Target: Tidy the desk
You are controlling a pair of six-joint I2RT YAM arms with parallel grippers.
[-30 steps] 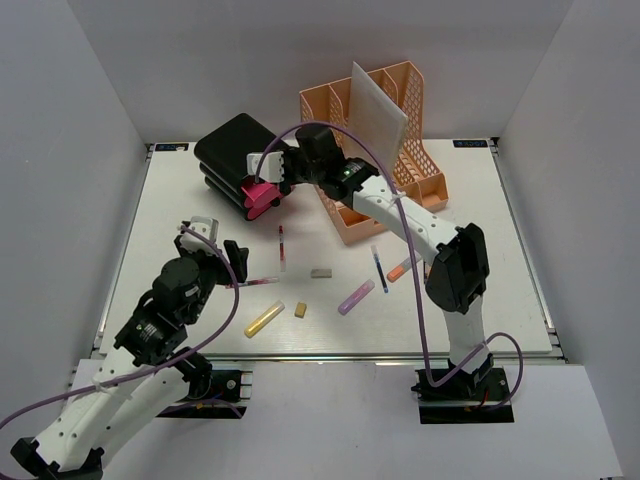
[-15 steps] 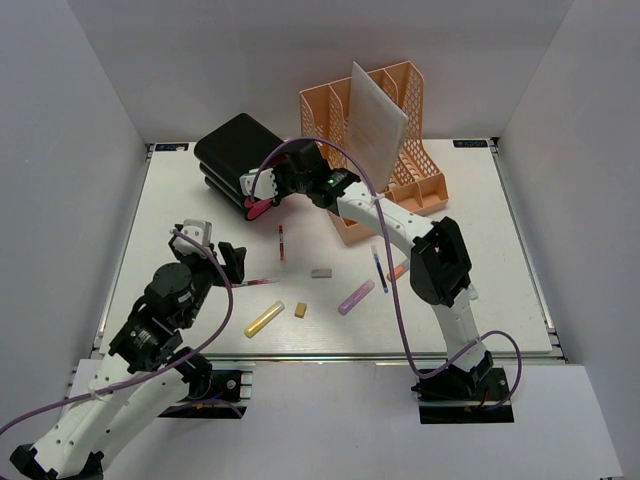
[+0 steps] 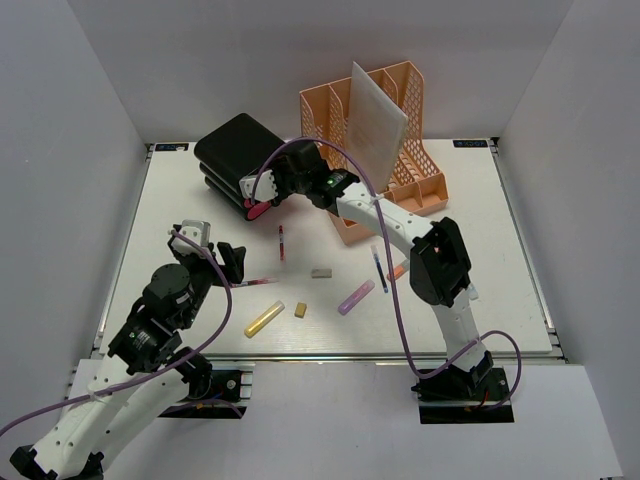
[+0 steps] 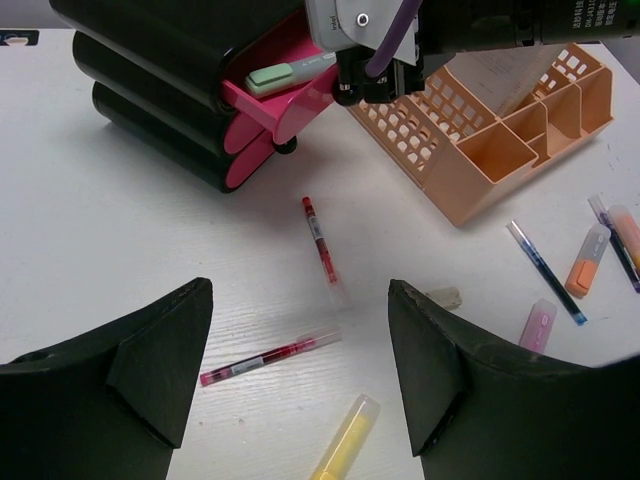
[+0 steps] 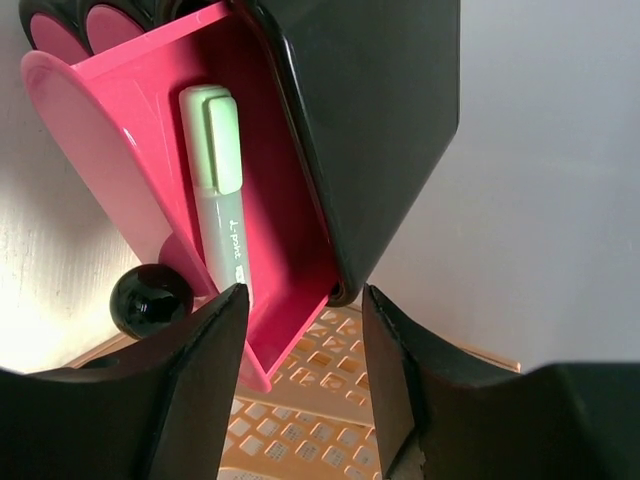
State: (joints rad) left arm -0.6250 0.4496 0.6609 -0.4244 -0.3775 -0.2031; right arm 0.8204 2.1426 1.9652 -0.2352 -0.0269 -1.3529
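Note:
The white desk [image 3: 480,300] holds a black drawer unit [image 3: 232,155] at the back left, its pink drawer [image 3: 256,209] pulled out. A green highlighter [image 5: 220,190] lies in that drawer [image 5: 285,230]. My right gripper [image 3: 276,186] is open right at the drawer's front corner [image 5: 305,350], with the drawer's edge between the fingers. My left gripper [image 3: 234,262] is open and empty, hovering above a red pen [image 4: 268,359] and a yellow highlighter [image 4: 345,445].
An orange file organizer [image 3: 390,150] with a white sheet in it stands at the back. Loose on the desk are a second red pen [image 3: 282,243], a grey eraser [image 3: 321,272], a small yellow eraser [image 3: 300,310], a purple highlighter [image 3: 355,297], a blue pen [image 3: 379,268] and an orange highlighter [image 3: 400,269].
My right arm has moved down and its gripper now sits over the pink drawer, so less of the drawer shows from above. My left gripper has barely moved.

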